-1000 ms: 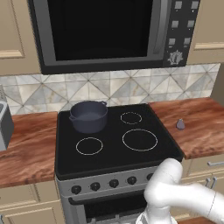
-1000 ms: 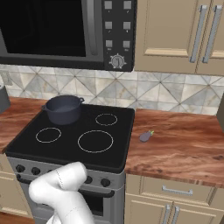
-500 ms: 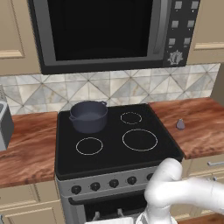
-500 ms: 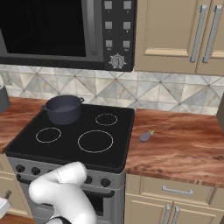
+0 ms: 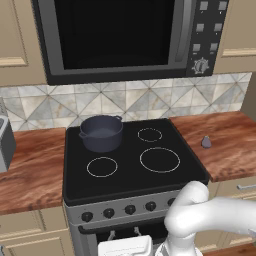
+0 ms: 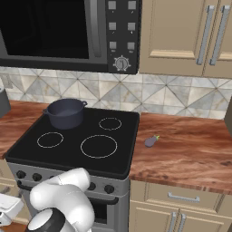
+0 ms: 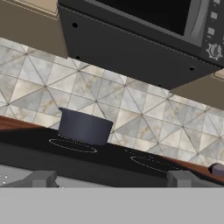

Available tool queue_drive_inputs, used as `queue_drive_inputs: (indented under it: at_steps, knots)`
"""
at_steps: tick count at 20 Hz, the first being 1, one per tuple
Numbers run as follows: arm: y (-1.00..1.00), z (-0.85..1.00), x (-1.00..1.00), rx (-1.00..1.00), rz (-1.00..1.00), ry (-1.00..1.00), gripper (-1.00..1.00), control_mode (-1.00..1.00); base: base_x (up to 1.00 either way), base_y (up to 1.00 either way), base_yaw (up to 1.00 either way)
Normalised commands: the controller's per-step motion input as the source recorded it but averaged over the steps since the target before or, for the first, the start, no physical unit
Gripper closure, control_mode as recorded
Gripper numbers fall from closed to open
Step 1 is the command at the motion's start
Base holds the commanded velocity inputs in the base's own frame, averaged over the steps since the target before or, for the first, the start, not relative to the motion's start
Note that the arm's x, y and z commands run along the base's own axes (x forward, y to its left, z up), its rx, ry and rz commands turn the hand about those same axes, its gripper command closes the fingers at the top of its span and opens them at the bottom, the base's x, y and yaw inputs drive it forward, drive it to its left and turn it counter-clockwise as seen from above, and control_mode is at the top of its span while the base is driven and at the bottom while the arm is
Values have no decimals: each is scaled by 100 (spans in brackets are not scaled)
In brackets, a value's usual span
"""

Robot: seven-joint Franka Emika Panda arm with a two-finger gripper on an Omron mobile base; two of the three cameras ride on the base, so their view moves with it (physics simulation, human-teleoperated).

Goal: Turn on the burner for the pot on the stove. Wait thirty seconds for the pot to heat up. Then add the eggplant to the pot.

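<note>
Black knobs (image 5: pixel 129 209) lie just ahead of the low gripper (image 7: pixel 111 178), whose jaws stand apart and empty, so the burner step for the pot (image 5: pixel 101 132) is in hand and calls for reaching the right knob.

Microwave (image 5: pixel 120 37) above; wooden counter (image 6: pixel 186 154) beside cabinets (image 6: pixel 181 36).

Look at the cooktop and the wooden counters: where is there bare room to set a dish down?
The black glass stove top is bare on its three empty rings; the dark blue-grey pot fills the back left one. The brown wooden counter right of the stove is bare except for the small grey-purple eggplant near the stove's edge. The left counter strip is bare up to a grey appliance.
</note>
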Motion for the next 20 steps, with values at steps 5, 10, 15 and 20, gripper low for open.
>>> queue_drive_inputs:
  at_steps: [5,10,15,20]
  knots:
    - [0,-16,41,-3,-2,-4,-100,-100,0,0,0]
    - [0,-14,32,0,0,-2,-100,-100,0,0,0]
    - [0,-23,24,0,0,-1,-100,-100,0,0,0]
    - [0,-37,14,-1,0,0,-100,-100,0,0,0]
